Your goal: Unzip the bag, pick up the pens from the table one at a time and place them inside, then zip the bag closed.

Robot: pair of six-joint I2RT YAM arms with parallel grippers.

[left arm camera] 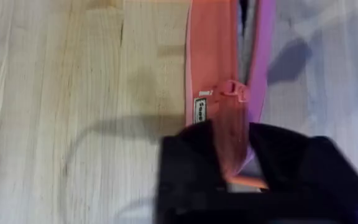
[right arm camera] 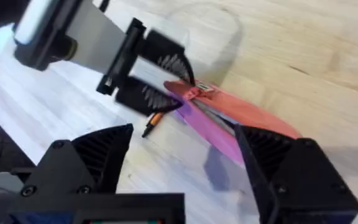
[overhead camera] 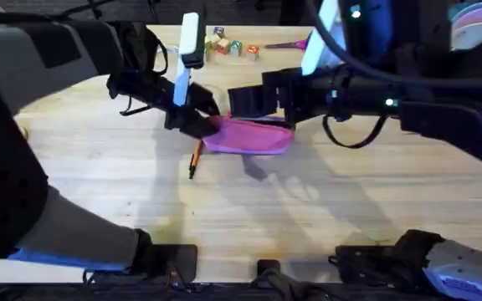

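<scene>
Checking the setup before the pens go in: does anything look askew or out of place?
Little stands out. The left gripper pinches one end of the bag, which seems raised off the table. An orange pen lies partly under that end.

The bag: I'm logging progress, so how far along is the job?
Early. The bag looks partly unzipped, a dark gap showing along its zipper. In hand: the left gripper pinches the bag's end, while the right gripper hangs open above it. Left: an orange pen lies on the table; loading and zipping remain.
</scene>
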